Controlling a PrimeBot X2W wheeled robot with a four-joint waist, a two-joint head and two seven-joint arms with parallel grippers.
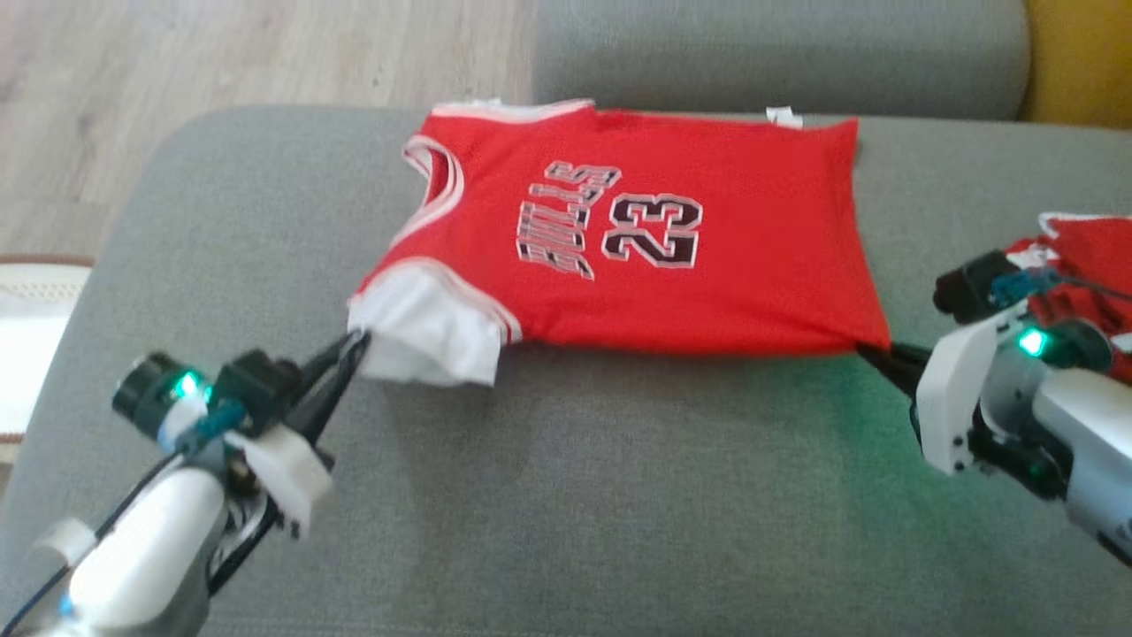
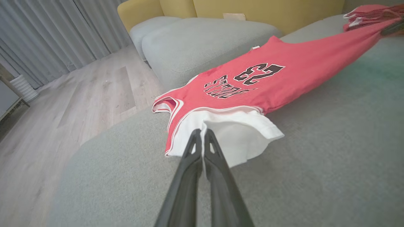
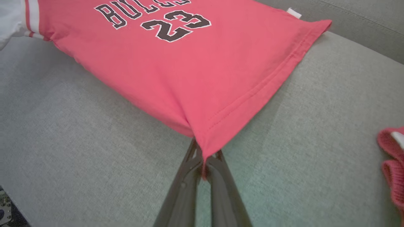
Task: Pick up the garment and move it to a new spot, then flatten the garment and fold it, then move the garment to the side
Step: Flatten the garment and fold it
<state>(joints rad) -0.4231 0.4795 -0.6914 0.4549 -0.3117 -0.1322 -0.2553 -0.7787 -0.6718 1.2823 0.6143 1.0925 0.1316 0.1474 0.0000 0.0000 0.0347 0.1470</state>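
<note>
Got the red jersey [image 1: 752, 265] spread out on the grey couch cushion [image 1: 575, 495], lying sideways to me with the neck toward my left. It says BULLS and 23 in black with white outlines. There's white-and-red trim round the neck and armhole, and a white sleeve [image 1: 433, 332] pokes out at the shoulder. My left gripper [image 1: 354, 345] is pinched tight on that sleeve's edge. My right gripper [image 1: 871, 354] is clamped on the near hem corner. The near edge is pulled taut between them. A small white tag [image 1: 783, 115] sticks out on the far side, and more red clothes [image 1: 1092, 243] sit beside my right wrist.
</note>
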